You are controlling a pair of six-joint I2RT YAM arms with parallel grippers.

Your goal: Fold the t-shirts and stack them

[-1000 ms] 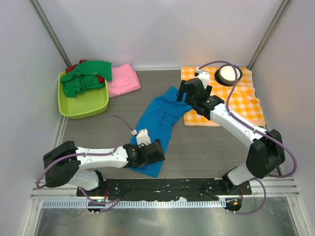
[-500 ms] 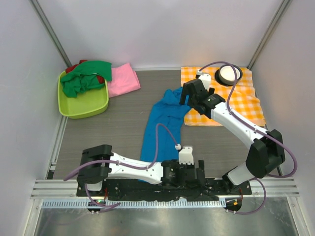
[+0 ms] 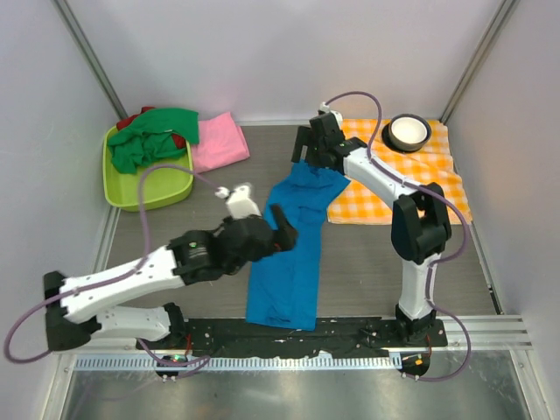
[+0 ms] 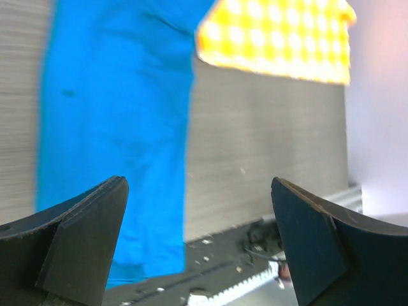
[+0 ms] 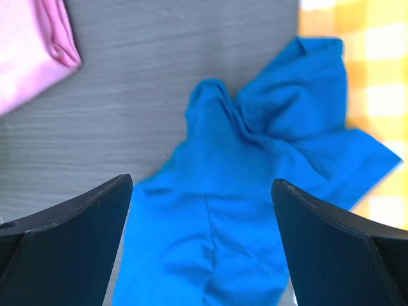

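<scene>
The blue t-shirt lies lengthwise down the middle of the desk. Its near hem reaches the black rail at the desk's front edge, and its far end is bunched, with one flap lying over the edge of the orange-and-white checked cloth. Both tools are spread wide and hold nothing: the left tool hangs over the shirt's left margin, and the right tool hangs above the crumpled far end. A pinch there could catch the checked cloth along with the shirt and drag the bowl standing on it. A pull toward the front could slide the hem off the desk, and folding over the bunch would probably leave a lumpy packet. The shirt is soft, matt knit, smooth along the body and creased into ridges at the top; whether the flap is a sleeve or a shoulder I cannot tell. The pink t-shirt lies flat and folded beside a glossy lime tub, which holds the green t-shirt heaped over the red t-shirt.
</scene>
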